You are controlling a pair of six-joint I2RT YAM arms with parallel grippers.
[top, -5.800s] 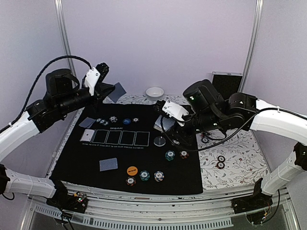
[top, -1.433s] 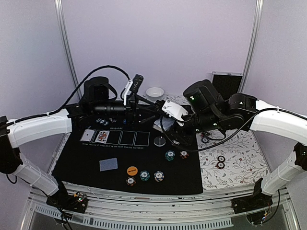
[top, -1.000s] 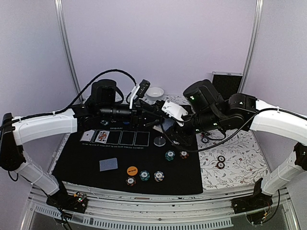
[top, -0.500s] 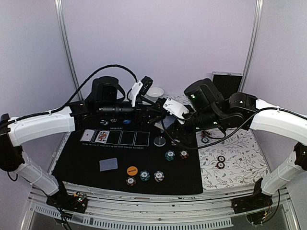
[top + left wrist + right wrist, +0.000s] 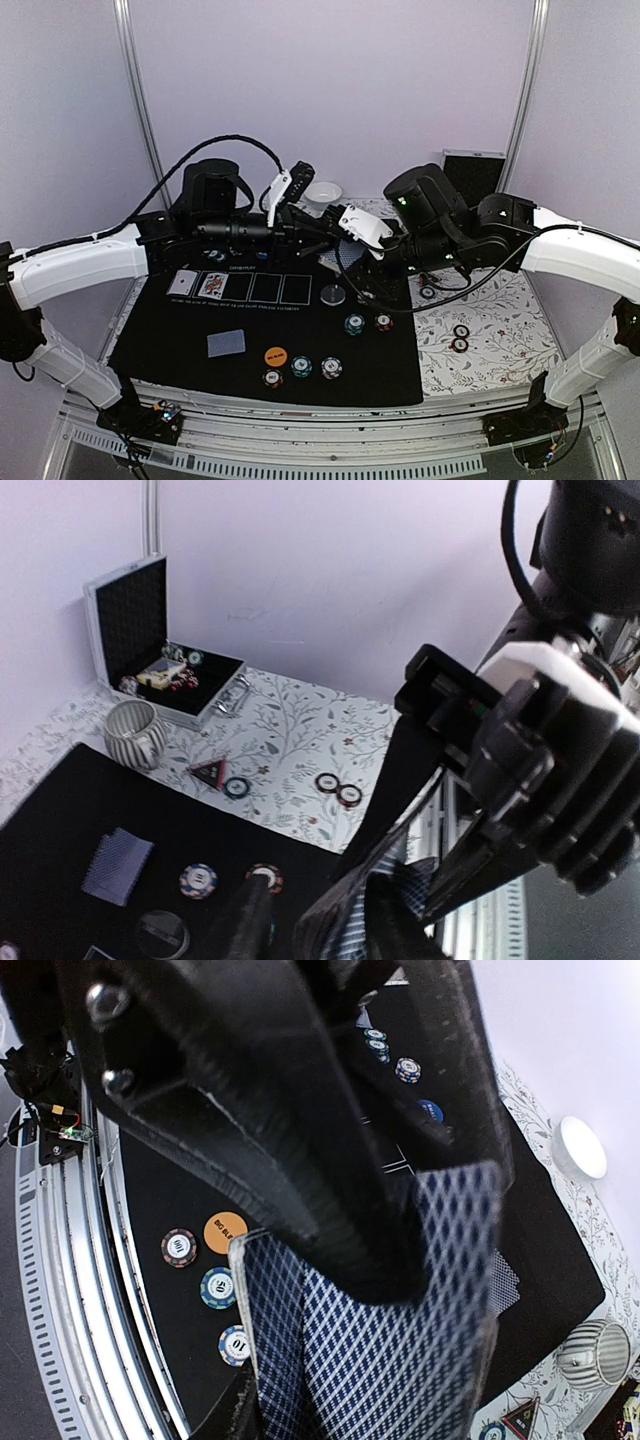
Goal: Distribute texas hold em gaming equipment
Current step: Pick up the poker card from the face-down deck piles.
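My right gripper [image 5: 345, 260] is shut on a deck of blue-backed playing cards [image 5: 380, 1330], held above the black mat [image 5: 180, 340]. My left gripper [image 5: 322, 243] has reached in to the deck. Its fingers [image 5: 245, 920] stand on either side of the cards' upper edge [image 5: 350, 915], with a gap on one side. Two face-up cards [image 5: 197, 284] lie on the printed slots, and one face-down card [image 5: 226, 343] lies nearer me. Striped chips [image 5: 302, 367] and an orange disc [image 5: 276, 355] sit at the mat's front, with two more chips [image 5: 368, 323] at mid-right.
A white bowl [image 5: 322, 192] stands at the back. An open case [image 5: 160, 630], a ribbed mug [image 5: 135, 733], a red triangular marker [image 5: 208, 772] and loose chips [image 5: 337, 788] are on the flowered cloth at the right. A dark disc [image 5: 333, 295] lies under the grippers.
My left arm has swung from the far left across to the deck, and its jaws have opened around the cards' edge. A second face-up card now lies on the slots. The right arm has held still.
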